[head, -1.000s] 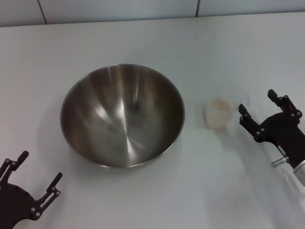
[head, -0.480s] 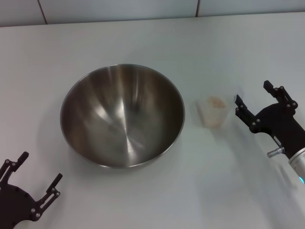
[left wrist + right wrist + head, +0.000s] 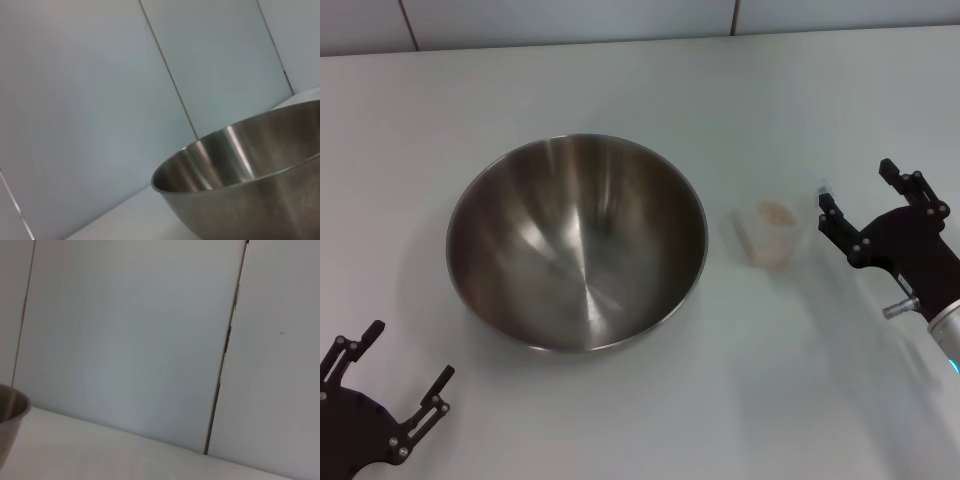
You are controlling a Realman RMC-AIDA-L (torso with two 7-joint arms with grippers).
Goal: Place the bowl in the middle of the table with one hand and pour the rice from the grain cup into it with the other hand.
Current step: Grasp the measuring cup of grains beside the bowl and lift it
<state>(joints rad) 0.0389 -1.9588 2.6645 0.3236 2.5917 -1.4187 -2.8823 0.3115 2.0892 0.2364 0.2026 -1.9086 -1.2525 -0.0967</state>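
The bowl [image 3: 576, 243] is seen upright near the middle of the table [image 3: 620, 80], its brushed inside bare; no grains are seen in it. The grain cup [image 3: 767, 233] is placed on the table just to the right of the bowl, apart from its rim, and appears upright, though its translucent wall is hard to separate from the tabletop. A small heap of rice [image 3: 777, 212] is made out at the cup's top; how far down the cup is filled cannot be told.

The right gripper [image 3: 856, 196] is held just beside the cup on its right, with the jaws spread wide and nothing between them. Whether the nearer fingertip touches the cup cannot be told, since a faint blur lies between them. The right arm is cut off by the picture's right edge.

The left gripper [image 3: 402, 351] is parked at the near left corner, well apart from the bowl, jaws spread and empty. Its body is cut off by the bottom edge.

In the left wrist view only part of the bowl [image 3: 250, 180] is shown, cut off at the edge, with panelled wall [image 3: 100, 100] behind; the gripper's own fingers are not shown. In the right wrist view a sliver of the bowl [image 3: 9, 412] is caught at the edge, the rest being wall [image 3: 125, 340] and table [image 3: 100, 455]; the cup and the fingers are out of frame.
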